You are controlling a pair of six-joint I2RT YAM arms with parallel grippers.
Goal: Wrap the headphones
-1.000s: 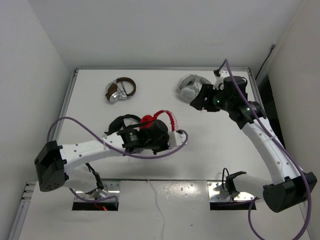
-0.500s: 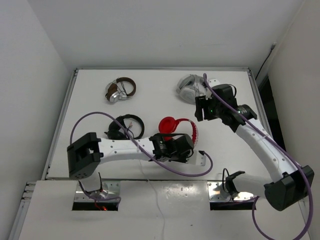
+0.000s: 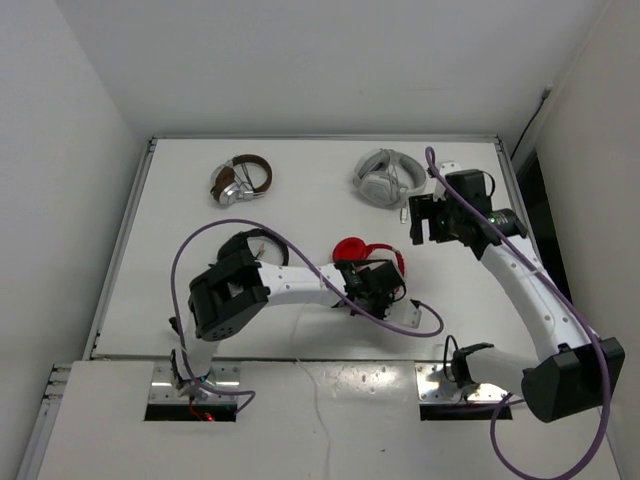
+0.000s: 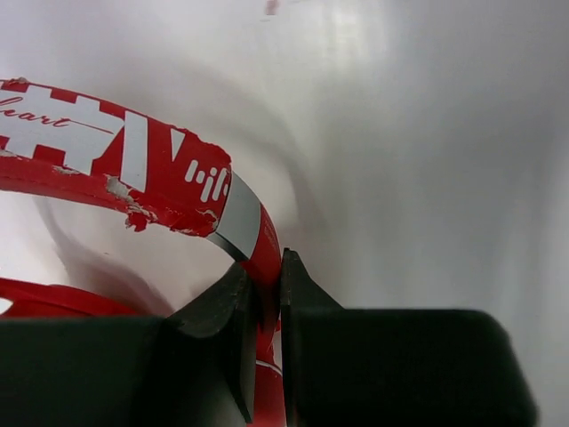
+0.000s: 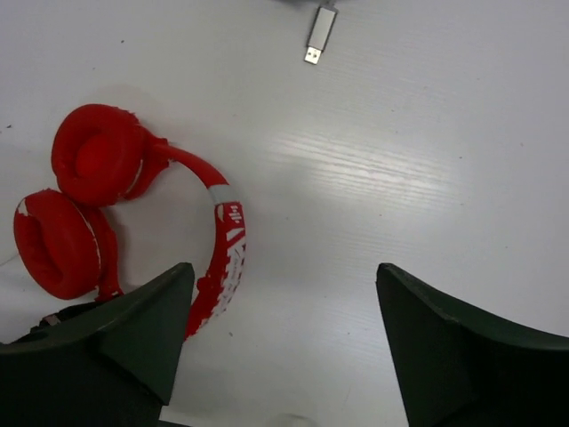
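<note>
The red headphones (image 3: 350, 248) lie near the table's middle. In the right wrist view their two round earcups (image 5: 93, 156) sit at the left and the red headband (image 5: 227, 240) curves toward me. My left gripper (image 3: 392, 275) is shut on the headband; in the left wrist view the jaws (image 4: 265, 276) pinch the red band (image 4: 133, 151) just past its grey joint. My right gripper (image 3: 425, 225) hovers open and empty to the right of the headphones, and it shows wide open in its own view (image 5: 283, 276). A thin white cable (image 3: 312, 400) crosses the near ledge; its link to the headphones is hidden.
Black headphones (image 3: 245, 245) lie partly under my left arm. Brown and silver headphones (image 3: 240, 180) sit at the back left. White-grey headphones (image 3: 385, 178) sit at the back right, with a small USB plug (image 5: 320, 34) on the table near them.
My left gripper has dragged the red headphones to the right and nearer to me. My right gripper has moved away from the white-grey headphones, toward the near side.
</note>
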